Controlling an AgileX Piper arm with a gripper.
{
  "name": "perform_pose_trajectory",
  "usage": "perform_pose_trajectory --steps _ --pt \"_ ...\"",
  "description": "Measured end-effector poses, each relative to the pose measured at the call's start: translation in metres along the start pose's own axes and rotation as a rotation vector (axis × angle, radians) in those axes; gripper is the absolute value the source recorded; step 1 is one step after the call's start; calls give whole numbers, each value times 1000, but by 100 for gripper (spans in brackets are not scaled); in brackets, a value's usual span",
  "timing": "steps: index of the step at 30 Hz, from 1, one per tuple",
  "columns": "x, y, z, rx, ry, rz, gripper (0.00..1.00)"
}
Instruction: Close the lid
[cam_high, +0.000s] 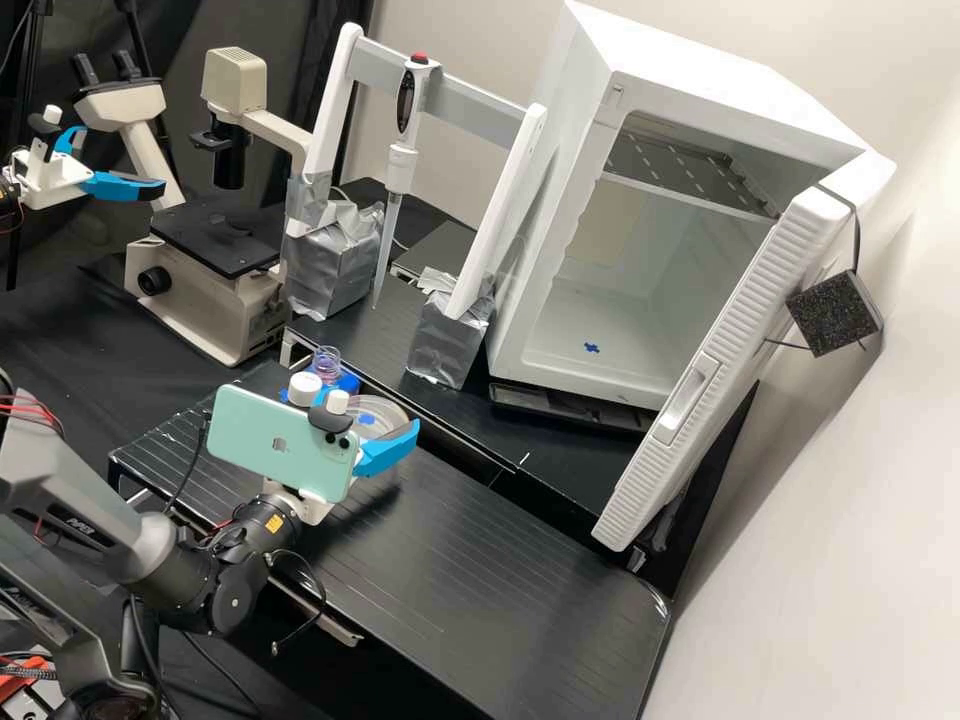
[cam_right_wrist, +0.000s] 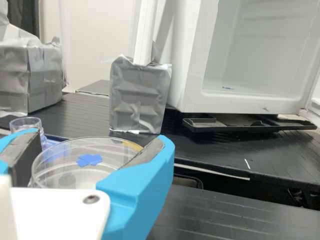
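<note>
In the high view my gripper (cam_high: 380, 410) is low over the front black platform, a blue finger at the near right side of a clear round dish lid (cam_high: 367, 419). In the wrist view the gripper (cam_right_wrist: 101, 137) has its two fingers on opposite sides of the clear lid (cam_right_wrist: 107, 150), their grey pads against its rim, and looks shut on it. A blue cross mark (cam_right_wrist: 90, 160) shows within the round outline. An amber edge is visible by the right pad. Whether the lid rests fully on a dish below, I cannot tell.
Behind the lid stand a small clear bottle (cam_high: 327, 362) and a white cap (cam_high: 305, 388). Farther back are foil-wrapped blocks (cam_high: 447, 340) holding a pipette frame, a microscope (cam_high: 210, 285), and a white cabinet (cam_high: 545, 330) with its door open. Another gripper is at upper left.
</note>
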Motion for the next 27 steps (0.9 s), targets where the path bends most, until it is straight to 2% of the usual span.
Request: perform_pose_trajectory --steps 3,11,22,27 --pt "-1 1 -1 7 3 12 0" --pt "-1 0 -3 0 14 4 0" --pt "-1 -8 -7 -39 51 -87 0" --pt "-1 -9 -6 -32 48 -99 0"
